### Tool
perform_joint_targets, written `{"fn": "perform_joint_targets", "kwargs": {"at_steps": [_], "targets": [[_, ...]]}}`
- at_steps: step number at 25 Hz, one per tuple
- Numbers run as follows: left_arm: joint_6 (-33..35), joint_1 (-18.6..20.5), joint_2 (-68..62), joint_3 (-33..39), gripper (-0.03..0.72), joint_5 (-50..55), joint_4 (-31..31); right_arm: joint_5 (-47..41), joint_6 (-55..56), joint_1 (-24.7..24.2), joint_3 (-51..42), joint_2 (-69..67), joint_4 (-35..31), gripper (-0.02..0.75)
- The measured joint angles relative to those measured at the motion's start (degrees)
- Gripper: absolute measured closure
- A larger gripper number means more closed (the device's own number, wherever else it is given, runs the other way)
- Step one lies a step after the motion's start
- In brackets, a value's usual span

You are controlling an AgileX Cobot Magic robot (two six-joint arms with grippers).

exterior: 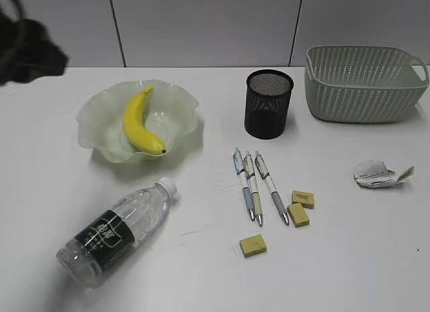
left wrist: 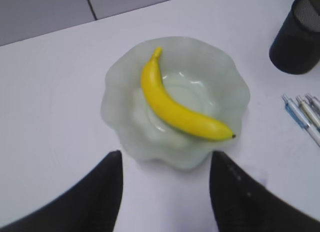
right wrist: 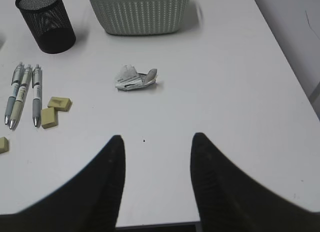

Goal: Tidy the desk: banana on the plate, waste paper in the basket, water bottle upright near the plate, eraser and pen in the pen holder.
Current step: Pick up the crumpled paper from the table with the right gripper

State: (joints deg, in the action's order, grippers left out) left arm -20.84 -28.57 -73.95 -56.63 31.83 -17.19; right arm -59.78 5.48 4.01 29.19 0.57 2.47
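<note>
The banana (exterior: pixel 142 121) lies in the pale green plate (exterior: pixel 94 124) at the back left; both show in the left wrist view, banana (left wrist: pixel 175 109) and plate (left wrist: pixel 225 87). The water bottle (exterior: pixel 117 231) lies on its side at the front left. Three pens (exterior: pixel 258 185) and three yellow erasers (exterior: pixel 298 214) lie mid-desk. The waste paper (exterior: pixel 377 173) lies at the right, in front of the basket (exterior: pixel 363 83). The black pen holder (exterior: pixel 269 103) stands at the back middle. My left gripper (left wrist: pixel 165 162) is open and empty, above the desk near the plate's near rim. My right gripper (right wrist: pixel 156 147) is open and empty, near the desk's front edge, short of the waste paper (right wrist: pixel 134 78).
A dark blurred part of the left arm (exterior: pixel 27 46) shows at the upper left of the exterior view. The desk's right edge (right wrist: pixel 285 47) and front edge (right wrist: pixel 155 225) show in the right wrist view, with the basket (right wrist: pixel 140 12) and pen holder (right wrist: pixel 46 22) at the far side.
</note>
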Motion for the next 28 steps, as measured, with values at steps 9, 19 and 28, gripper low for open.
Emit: {"fn": "perform_joint_targets", "kwargs": {"at_steps": [9, 19, 28], "targets": [[0.00, 0.00, 46.71, 19.35, 0.273, 21.66, 0.26, 0.00, 0.00, 0.00, 0.00, 0.00, -0.05, 0.387], [0.99, 0.00, 71.67, 25.17, 0.274, 30.70, 5.43, 0.00, 0.00, 0.00, 0.00, 0.00, -0.05, 0.386], [3.77, 0.00, 73.58, 25.73, 0.294, 29.81, 5.57, 1.90, -8.04, 0.00, 0.78, -3.44, -5.99, 0.387]]}}
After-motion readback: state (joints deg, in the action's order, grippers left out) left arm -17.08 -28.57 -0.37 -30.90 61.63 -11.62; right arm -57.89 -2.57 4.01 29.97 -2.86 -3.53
